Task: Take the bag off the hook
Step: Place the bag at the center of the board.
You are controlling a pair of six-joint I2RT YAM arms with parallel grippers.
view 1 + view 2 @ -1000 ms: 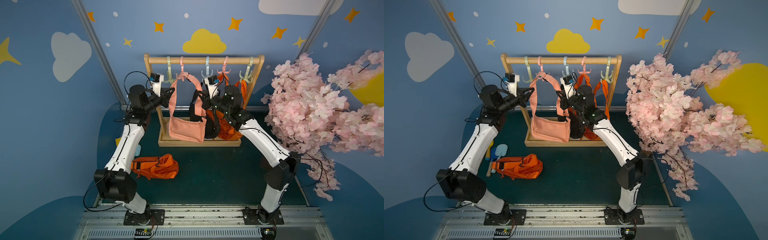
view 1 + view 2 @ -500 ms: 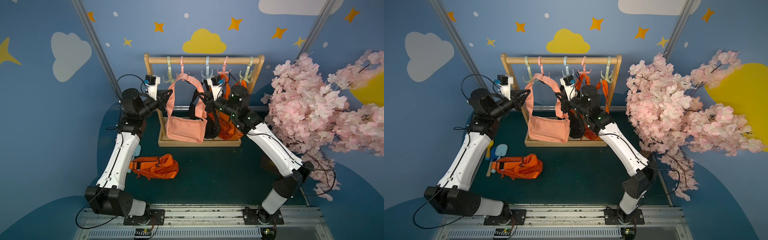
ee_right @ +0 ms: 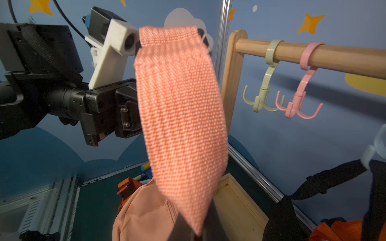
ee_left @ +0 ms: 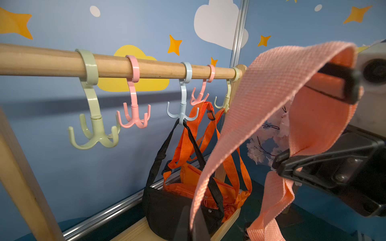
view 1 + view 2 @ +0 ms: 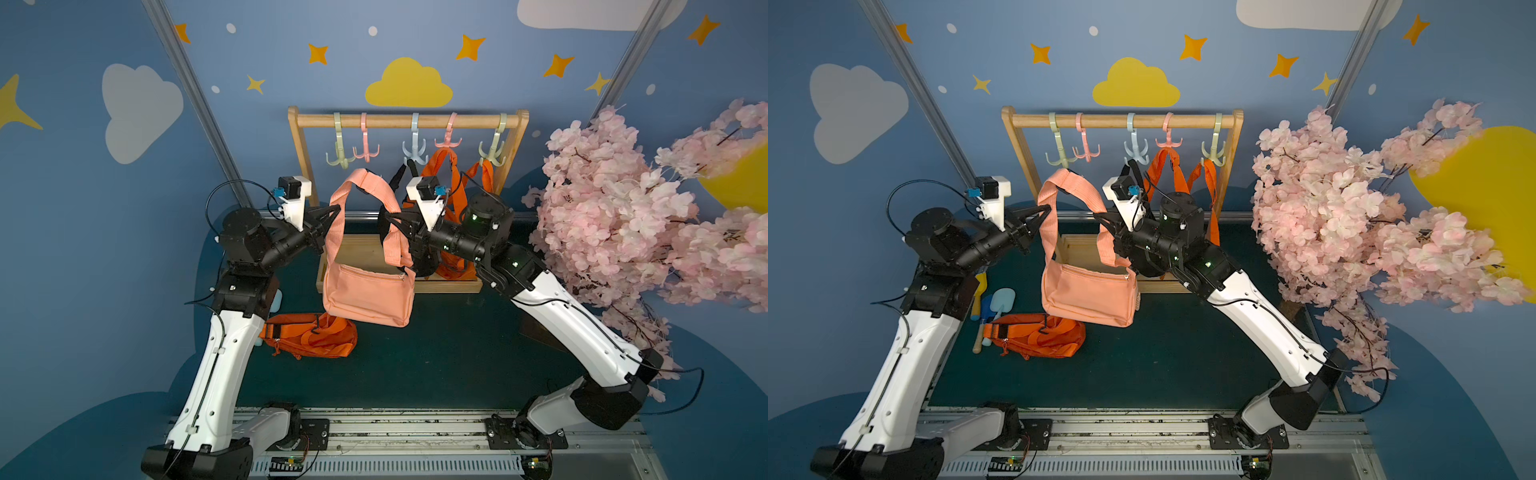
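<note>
As pincers point(image 5: 334, 211) point(image 5: 390, 219) pinch strap point(image 5: 365, 183), bag point(image 5: 368, 295) off hook point(image 5: 365, 151)

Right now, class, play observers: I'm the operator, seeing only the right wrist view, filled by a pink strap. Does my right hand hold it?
Observer: Yes; a top view shows the right hand shut on the strap.
Operator: What hangs at the rack's other end?
Observer: Orange straps, on the pink hook and green hook there.
Operator: What's beside my right arm?
Observer: A blossom tree, close beside it.
</note>
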